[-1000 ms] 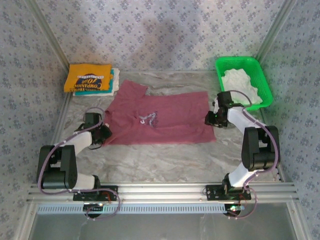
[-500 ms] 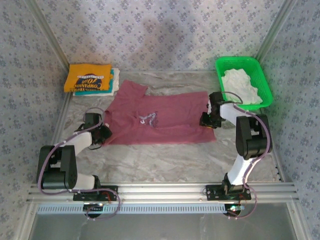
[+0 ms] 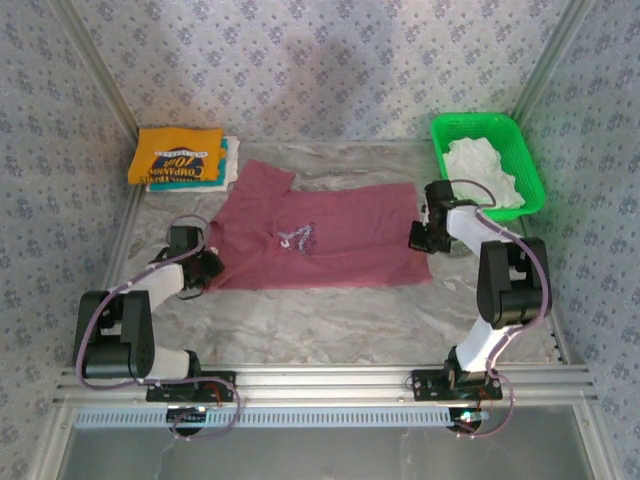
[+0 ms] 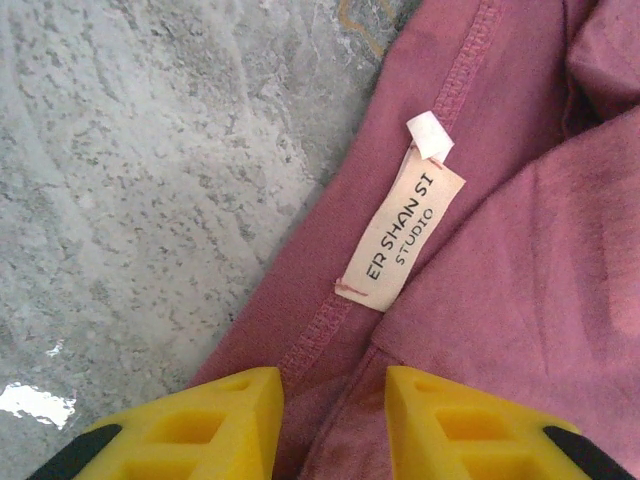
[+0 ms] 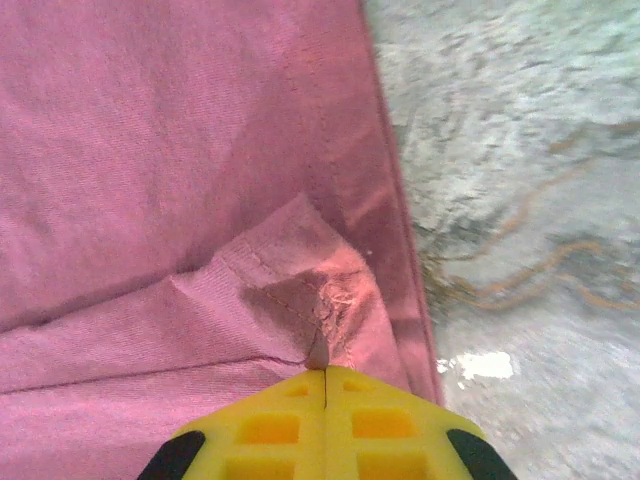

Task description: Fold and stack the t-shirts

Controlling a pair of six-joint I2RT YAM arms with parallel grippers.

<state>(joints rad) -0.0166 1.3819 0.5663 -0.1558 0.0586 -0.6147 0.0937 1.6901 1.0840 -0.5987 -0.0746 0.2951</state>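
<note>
A maroon t-shirt (image 3: 320,235) lies spread flat in the middle of the table, small pale print up. My left gripper (image 3: 205,265) sits at its left end. In the left wrist view my left gripper (image 4: 333,385) stands open, its yellow fingers (image 4: 230,420) straddling a hem of the maroon t-shirt (image 4: 520,260) just below a sewn label (image 4: 400,240). My right gripper (image 3: 420,238) is at the shirt's right edge. Seen from the right wrist, it (image 5: 325,372) is shut on a small pinched fold of the maroon t-shirt (image 5: 150,150).
A folded yellow-orange t-shirt (image 3: 180,155) with dark lettering tops a stack at the back left, teal cloth (image 3: 222,160) showing beneath it. A green mesh basket (image 3: 470,122) at the back right holds crumpled white cloth (image 3: 482,170). Patterned walls close in three sides.
My right gripper has closed onto the shirt's right edge and its arm shifted slightly. The left arm and the shirt have not moved.
</note>
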